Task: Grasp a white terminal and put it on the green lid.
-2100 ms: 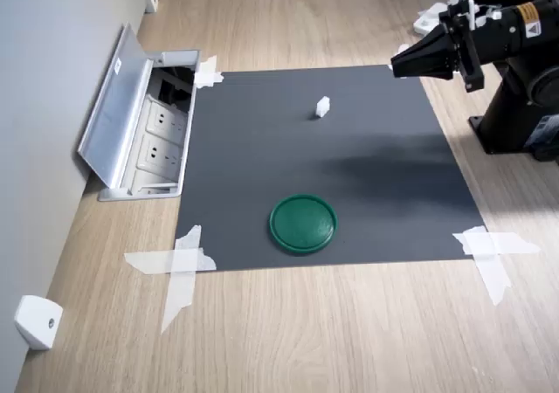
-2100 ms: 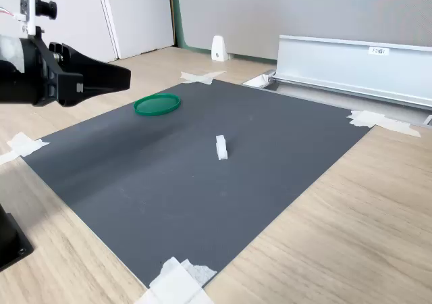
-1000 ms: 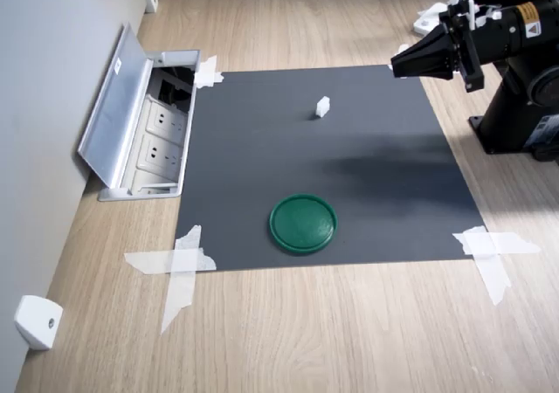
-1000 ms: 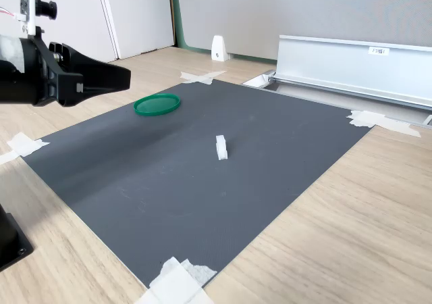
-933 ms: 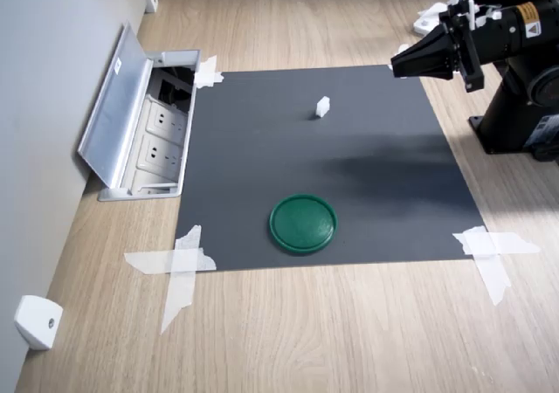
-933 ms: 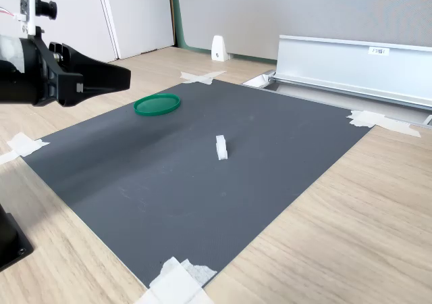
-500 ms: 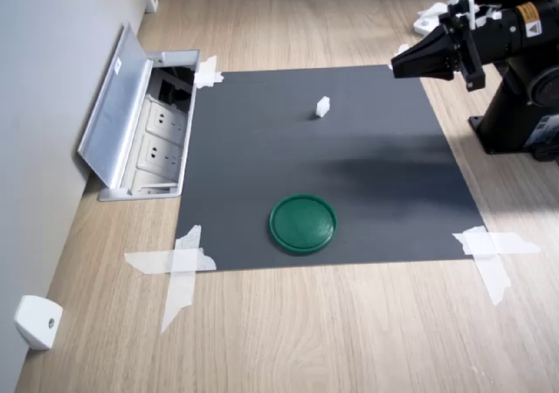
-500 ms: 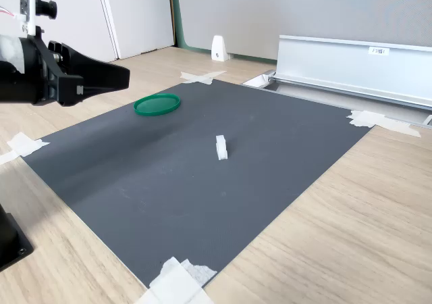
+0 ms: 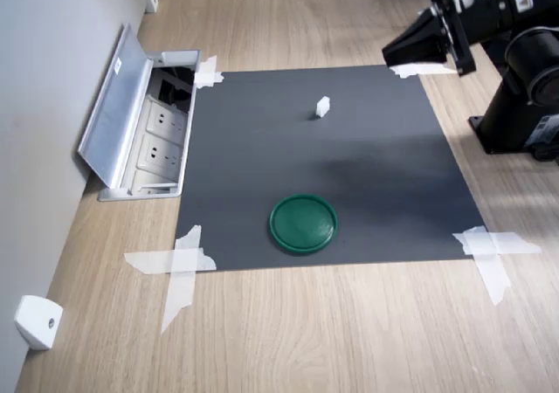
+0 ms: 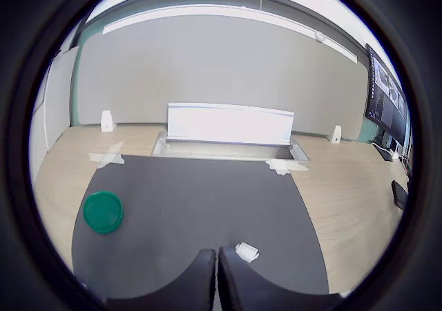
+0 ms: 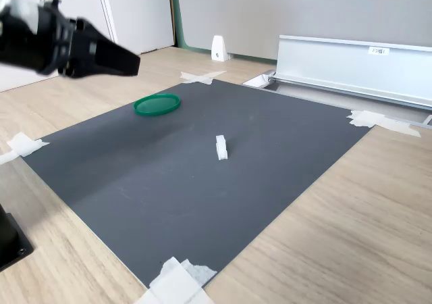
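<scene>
The white terminal (image 9: 322,106) (image 11: 221,147) (image 10: 246,251) stands alone on the dark grey mat (image 9: 367,166). The green lid (image 9: 302,224) (image 11: 156,104) (image 10: 103,211) lies flat on the mat, near the mat's edge closest to the first exterior view's camera. My gripper (image 9: 389,56) (image 11: 135,66) (image 10: 216,269) hangs in the air above the mat's right corner in the first exterior view, well apart from both. In the wrist view its two black fingers (image 10: 197,280) press together with nothing between them, so it is shut and empty.
An open metal floor socket box (image 9: 140,127) with a raised lid sits at the mat's left in the first exterior view. White tape strips (image 9: 179,266) hold the mat's corners. The arm's black base (image 9: 520,105) stands right of the mat. A white wedge (image 9: 37,320) rests by the wall.
The gripper has risen and shifted slightly toward the mat's far corner over the last half second. The terminal and lid have not moved.
</scene>
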`<state>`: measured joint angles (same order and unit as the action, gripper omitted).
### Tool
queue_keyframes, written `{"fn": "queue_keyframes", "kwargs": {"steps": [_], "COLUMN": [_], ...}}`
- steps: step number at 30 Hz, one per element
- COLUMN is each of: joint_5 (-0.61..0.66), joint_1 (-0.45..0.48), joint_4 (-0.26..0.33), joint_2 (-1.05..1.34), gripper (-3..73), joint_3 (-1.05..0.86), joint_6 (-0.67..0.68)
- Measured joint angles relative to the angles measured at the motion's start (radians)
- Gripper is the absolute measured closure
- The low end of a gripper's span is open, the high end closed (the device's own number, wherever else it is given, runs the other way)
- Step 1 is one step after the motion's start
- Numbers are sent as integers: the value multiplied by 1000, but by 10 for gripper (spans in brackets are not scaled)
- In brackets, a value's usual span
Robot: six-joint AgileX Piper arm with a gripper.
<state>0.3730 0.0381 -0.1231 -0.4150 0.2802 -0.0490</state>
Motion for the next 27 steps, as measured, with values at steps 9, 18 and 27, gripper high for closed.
{"fn": "queue_keyframes", "kwargs": {"steps": [9, 18, 27], "joint_5": [413, 605, 615], "joint_1": [0, 0, 0], "joint_4": [-1, 187, 200], "joint_2": [-297, -650, -781], "gripper": [704, 704, 579], "joint_3": [313, 504, 540], "joint_6": [49, 318, 480]}}
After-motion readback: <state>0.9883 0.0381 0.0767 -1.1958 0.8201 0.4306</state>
